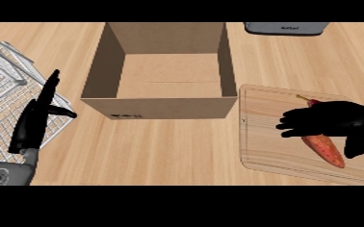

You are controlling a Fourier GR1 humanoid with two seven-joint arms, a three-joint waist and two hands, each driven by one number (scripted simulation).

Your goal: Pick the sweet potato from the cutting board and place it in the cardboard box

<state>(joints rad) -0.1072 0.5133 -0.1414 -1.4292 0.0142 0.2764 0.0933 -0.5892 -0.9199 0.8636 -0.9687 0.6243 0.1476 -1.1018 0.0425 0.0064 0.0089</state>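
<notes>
Lying diagonally on the cutting board, stem end up-left, the sweet potato is covered mid-length by the right hand, whose fingers are stretched out across it, the cardboard box being up-left.

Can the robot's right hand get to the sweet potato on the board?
Yes, it looks so. The right hand is already over the sweet potato on the cutting board, fingers stretched out across it, with nothing in between.
</notes>
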